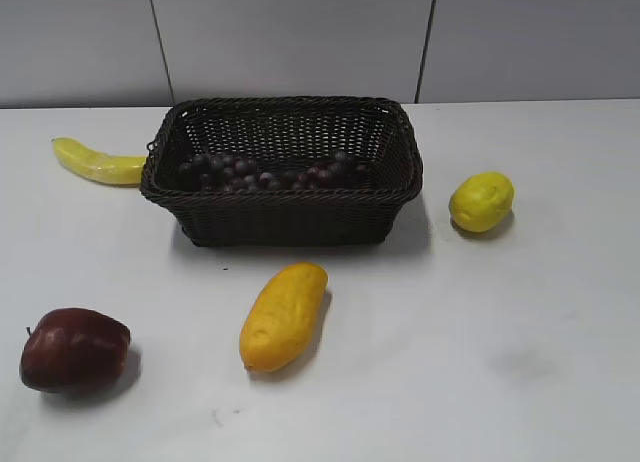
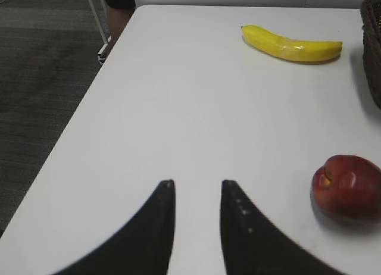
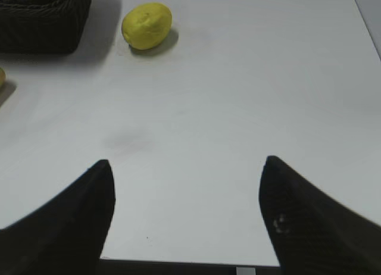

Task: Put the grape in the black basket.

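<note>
Right gripper (image 3: pixel 184 168) stands wide open over bare bench (image 3: pixel 238 96), holding nothing; left gripper (image 2: pixel 197 188) has its jaws narrowly parted, likewise empty. Black basket (image 1: pixel 290 222), upper centre of the exterior view, contains the grape (image 1: pixel 265 172), lying lengthwise along its floor. Only the exterior view shows the basket's contents and all of a yellow mango-like fruit (image 1: pixel 283 315); wrist views show the lemon (image 3: pixel 146 26), banana (image 2: pixel 292 44) and apple (image 2: pixel 347 184).

White desk (image 1: pixel 520 312), matte surface. Resting directly on it: black basket (image 1: pixel 283 214) at rear centre, banana (image 1: pixel 98 162) near the basket's left side, lemon (image 1: pixel 481 201) right of it. Nearer the front: an elongated yellow fruit (image 1: pixel 283 315) at centre, dark red apple (image 1: pixel 74 349) at left.
</note>
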Available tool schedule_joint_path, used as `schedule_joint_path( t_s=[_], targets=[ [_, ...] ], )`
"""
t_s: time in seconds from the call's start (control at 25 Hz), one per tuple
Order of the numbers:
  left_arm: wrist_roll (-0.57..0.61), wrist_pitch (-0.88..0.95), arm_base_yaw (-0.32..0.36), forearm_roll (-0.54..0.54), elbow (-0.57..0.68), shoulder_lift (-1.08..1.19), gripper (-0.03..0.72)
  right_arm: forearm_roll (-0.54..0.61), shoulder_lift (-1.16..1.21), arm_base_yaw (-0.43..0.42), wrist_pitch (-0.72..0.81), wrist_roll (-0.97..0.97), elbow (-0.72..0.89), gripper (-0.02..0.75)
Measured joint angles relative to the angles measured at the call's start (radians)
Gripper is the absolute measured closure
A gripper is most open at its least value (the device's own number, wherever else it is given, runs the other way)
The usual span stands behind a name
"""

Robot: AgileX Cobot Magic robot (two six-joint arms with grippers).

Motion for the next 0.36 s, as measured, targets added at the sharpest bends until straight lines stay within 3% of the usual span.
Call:
schedule_joint_path(
  t_s=[0.36],
  targets=[
    [0.000, 0.000, 0.000, 0.000, 0.000, 0.001, 0.450, 0.001, -0.052, 0.000, 0.000, -0.004, 0.000, 0.164]
  ],
)
